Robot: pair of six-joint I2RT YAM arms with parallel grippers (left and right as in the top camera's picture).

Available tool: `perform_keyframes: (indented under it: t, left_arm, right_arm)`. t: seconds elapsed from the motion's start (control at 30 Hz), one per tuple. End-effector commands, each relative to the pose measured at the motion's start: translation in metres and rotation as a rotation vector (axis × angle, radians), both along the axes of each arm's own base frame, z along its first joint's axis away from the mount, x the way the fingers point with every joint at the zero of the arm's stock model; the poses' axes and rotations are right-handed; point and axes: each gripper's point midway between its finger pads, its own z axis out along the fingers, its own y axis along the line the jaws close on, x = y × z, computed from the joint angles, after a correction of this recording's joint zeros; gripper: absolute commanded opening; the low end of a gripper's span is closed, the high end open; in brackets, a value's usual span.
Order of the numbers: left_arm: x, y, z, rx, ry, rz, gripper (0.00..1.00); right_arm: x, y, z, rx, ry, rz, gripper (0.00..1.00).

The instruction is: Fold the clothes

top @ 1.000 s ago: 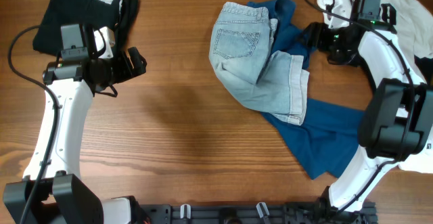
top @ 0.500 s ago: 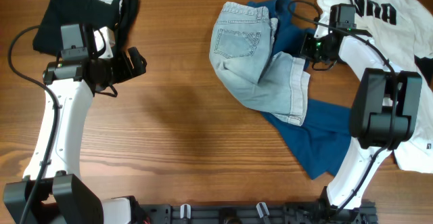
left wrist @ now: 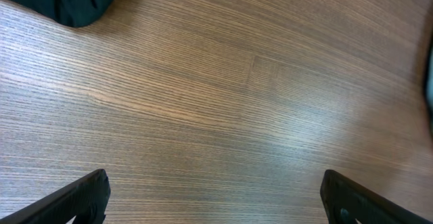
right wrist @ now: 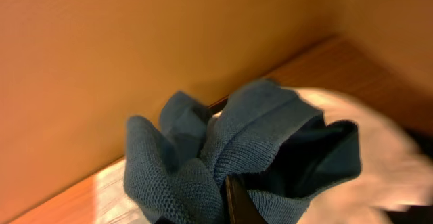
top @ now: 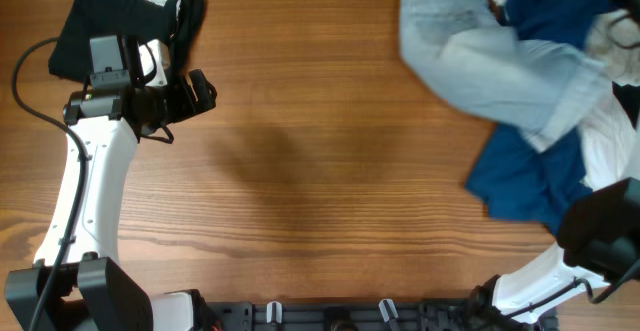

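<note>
- Over at the far right of the table, the right hand is hoisting the blue shirt clear of the wood, where a second ago it was only reaching into the pile.
- Its wrist camera is showing blue knit bunching around a closed grip, so it is clamping that shirt.
- The denim shorts are riding up too, draping over the blue cloth and looming toward the overhead camera. A white shirt is peeking out at the edge.
- To my eye, two garments are coming up together, so nothing is being laid flat yet. The shorts are probably needing to slide off before any folding.
- On the other side, the left hand is waiting just as before, fingers spread wide over bare wood, near the dark folded stack.
</note>
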Motion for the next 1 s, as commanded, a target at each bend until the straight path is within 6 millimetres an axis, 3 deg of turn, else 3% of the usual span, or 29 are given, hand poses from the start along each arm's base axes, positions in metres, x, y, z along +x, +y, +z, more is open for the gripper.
perform_keyframes:
  t: [0.0,0.03,0.07,0.1,0.23,0.3,0.4,0.5,0.67,0.83,0.97]
  left_arm:
    - [0.005,0.003,0.007,0.008,-0.027,-0.011,1.00]
    - [0.005,0.003,0.007,0.008,-0.029,-0.011,1.00]
    - [0.005,0.003,0.007,0.008,-0.030,-0.011,1.00]
    - [0.006,0.003,0.007,0.008,-0.031,-0.011,1.00]
    - [0.006,0.003,0.007,0.008,-0.031,-0.011,1.00]
    - [0.005,0.003,0.007,0.008,-0.030,-0.011,1.00]
    - [0.006,0.003,0.007,0.008,-0.031,-0.011,1.00]
    - [0.005,0.003,0.007,0.008,-0.030,-0.011,1.00]
    - [0.005,0.003,0.007,0.008,-0.030,-0.011,1.00]
    - [0.005,0.003,0.007,0.008,-0.030,-0.011,1.00]
    - [0.005,0.003,0.007,0.009,-0.030,-0.011,1.00]
  right_arm:
    - [-0.007,-0.036,-0.013,-0.084,0.055,-0.089,0.17]
    - [-0.008,-0.037,-0.020,-0.078,0.074,-0.089,0.68]
    - [-0.009,-0.036,-0.022,-0.077,0.082,-0.086,0.94]
    - [-0.009,-0.033,-0.024,-0.076,0.090,-0.079,1.00]
    - [-0.010,-0.020,-0.010,-0.099,0.077,-0.030,1.00]
    - [-0.009,-0.002,0.004,-0.110,0.045,0.054,1.00]
    - [0.000,0.058,0.012,-0.146,0.009,0.379,1.00]
    - [0.007,0.106,-0.025,-0.192,0.148,0.479,1.00]
    - [0.033,0.144,-0.090,-0.334,0.347,0.437,1.00]
    - [0.038,0.140,-0.142,-0.312,0.440,0.488,1.00]
    - [0.036,0.122,-0.175,-0.279,0.505,0.469,1.00]
